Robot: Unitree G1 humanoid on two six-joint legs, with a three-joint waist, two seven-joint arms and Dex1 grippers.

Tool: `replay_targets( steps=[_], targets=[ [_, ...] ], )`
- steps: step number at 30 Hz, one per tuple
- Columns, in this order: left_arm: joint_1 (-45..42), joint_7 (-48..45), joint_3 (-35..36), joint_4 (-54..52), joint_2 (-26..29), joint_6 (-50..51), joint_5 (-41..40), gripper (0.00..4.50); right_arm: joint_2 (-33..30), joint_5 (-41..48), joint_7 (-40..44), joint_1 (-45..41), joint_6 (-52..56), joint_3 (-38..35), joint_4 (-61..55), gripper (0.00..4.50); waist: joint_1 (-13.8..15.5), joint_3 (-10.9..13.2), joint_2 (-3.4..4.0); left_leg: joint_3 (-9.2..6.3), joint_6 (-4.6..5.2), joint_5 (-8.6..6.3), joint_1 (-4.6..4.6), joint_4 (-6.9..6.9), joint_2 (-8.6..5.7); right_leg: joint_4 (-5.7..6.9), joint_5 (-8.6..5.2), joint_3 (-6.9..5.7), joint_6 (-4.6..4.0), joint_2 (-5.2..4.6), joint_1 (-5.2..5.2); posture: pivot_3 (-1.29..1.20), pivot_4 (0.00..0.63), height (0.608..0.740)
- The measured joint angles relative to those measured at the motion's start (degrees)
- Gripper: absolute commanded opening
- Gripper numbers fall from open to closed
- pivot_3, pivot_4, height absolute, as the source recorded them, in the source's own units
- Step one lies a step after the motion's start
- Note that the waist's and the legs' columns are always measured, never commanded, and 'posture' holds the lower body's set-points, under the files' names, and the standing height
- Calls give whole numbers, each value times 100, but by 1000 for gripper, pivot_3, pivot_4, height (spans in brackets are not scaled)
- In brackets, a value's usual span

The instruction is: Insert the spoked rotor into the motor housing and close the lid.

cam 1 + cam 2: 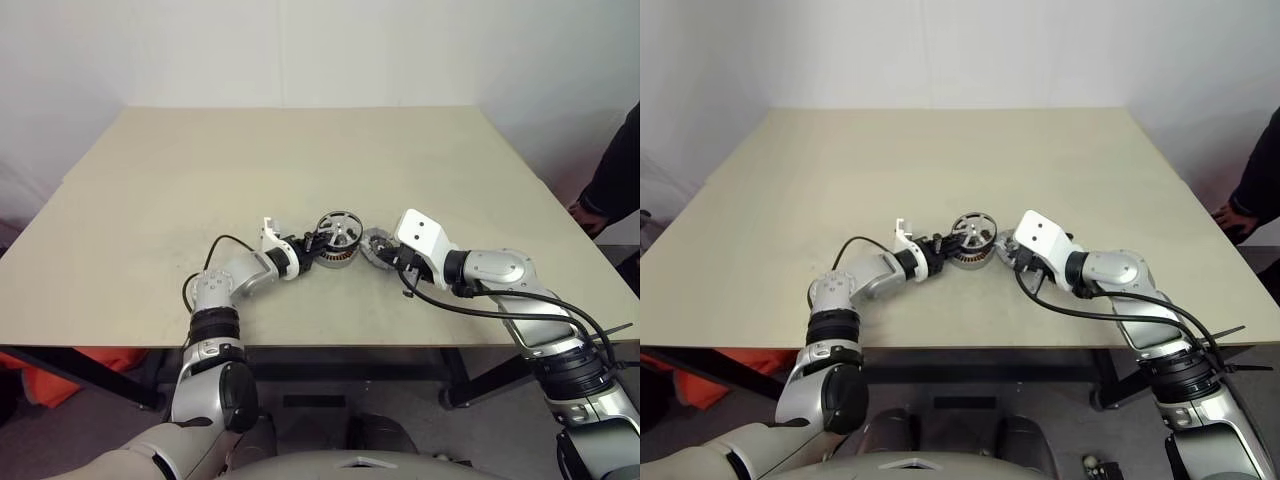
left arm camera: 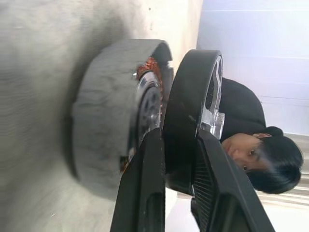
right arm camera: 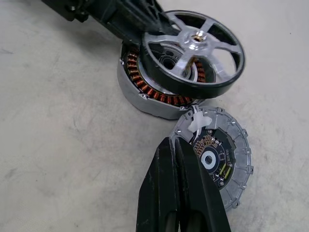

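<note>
I see the motor housing [image 3: 145,92] on the bench [image 1: 300,160], the spoked rotor [image 3: 195,50] tilted over it, clamped in my left hand [image 2: 178,159]. Beside the housing lies the lid [image 3: 224,154], my right hand [image 3: 179,145] pinched together at its rim.

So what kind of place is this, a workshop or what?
Probably a robot test room or lab: a plain beige table against bare white walls, with just motor parts on it, the motor housing and a spoked rotor.
</note>
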Motion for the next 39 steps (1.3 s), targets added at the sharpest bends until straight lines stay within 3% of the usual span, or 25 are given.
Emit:
replay_targets(
  steps=[39],
  targets=[
    [264,157,-64,-380,71,188,-205,417,130,-31,-9,-108,-33,57,120,0,0,0,1,0,0,0,9,2,0,1,0,0,0,0,10,0,0,740]
  ],
)
